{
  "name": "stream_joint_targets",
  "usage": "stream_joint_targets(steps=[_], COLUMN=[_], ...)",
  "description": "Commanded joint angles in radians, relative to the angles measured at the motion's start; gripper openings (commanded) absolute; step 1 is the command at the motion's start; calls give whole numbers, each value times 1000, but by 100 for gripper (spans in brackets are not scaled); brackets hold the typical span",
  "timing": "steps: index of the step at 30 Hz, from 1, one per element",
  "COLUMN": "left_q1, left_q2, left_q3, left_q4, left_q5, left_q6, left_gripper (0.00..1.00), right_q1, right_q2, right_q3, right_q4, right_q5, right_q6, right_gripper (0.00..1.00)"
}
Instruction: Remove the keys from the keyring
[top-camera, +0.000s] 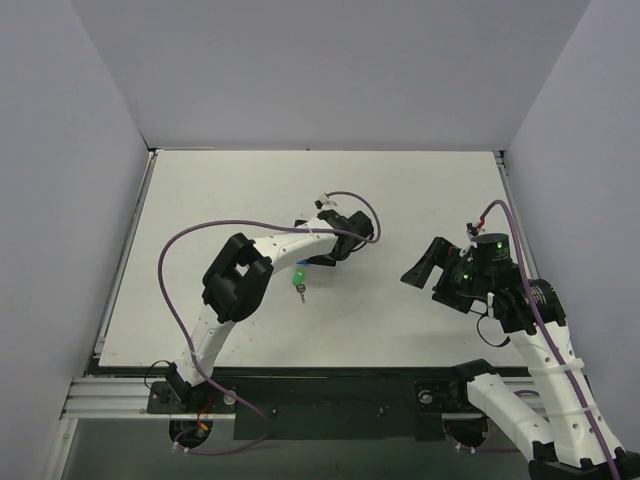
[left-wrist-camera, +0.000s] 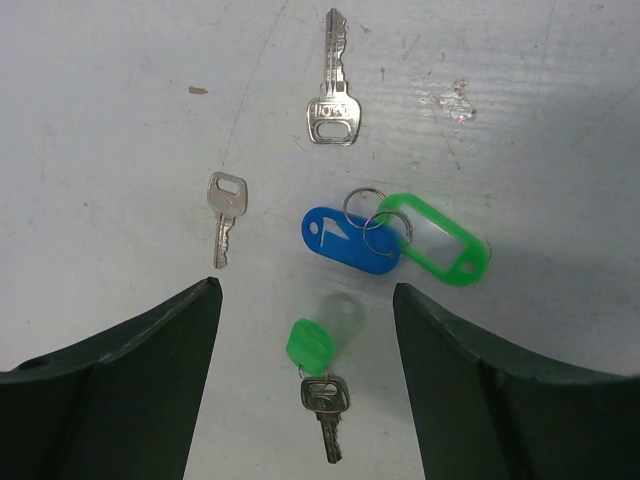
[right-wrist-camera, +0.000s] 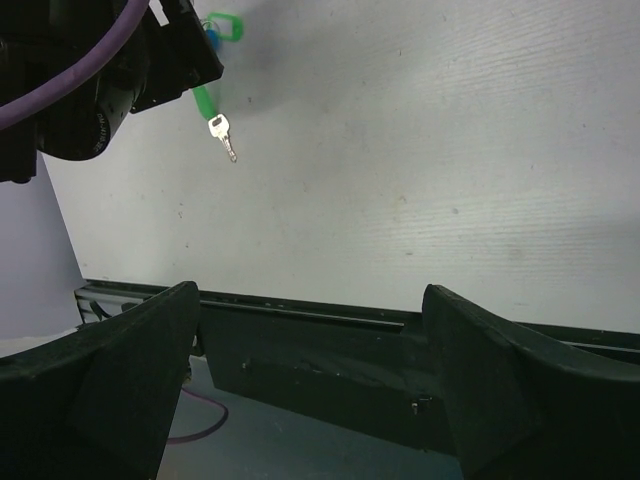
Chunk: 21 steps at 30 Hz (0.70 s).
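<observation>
Low in the centre of the left wrist view, the green-headed key (left-wrist-camera: 322, 392) lies between the wide, empty jaws of the left gripper (left-wrist-camera: 305, 290): best centre on its green head, close squarely, then bring the open, empty right gripper (right-wrist-camera: 310, 290) across.

Small green tag (left-wrist-camera: 311, 345) blurred, left wrist view; blue tag (left-wrist-camera: 342, 240) mostly hidden behind left arm (right-wrist-camera: 95, 75), right wrist view.

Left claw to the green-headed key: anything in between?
Nothing visible. The green-headed key sits on the table between the fingers of the open left claw. The blue tag and green tag lie beyond it, apart from it.
</observation>
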Motion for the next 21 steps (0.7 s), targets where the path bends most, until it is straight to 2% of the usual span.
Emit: stream_joint_targets(steps=[1,8,21], left_q1=[-11,-27,-25], left_q2=[-17,-33,-63], left_q3=[-31,-116,-231], left_q4=[-19,1,57], left_q5=[14,13,25], left_q6=[-43,-83,-98], left_gripper=[79,75,58], right_q1=[8,7,9], right_q2=[10,22,23], right_q3=[29,23,24], right_q4=[-22,-19,-2], right_q5=[-16,-21,-32], right_q6=[-7,-9,2], right_gripper=[88,88,88])
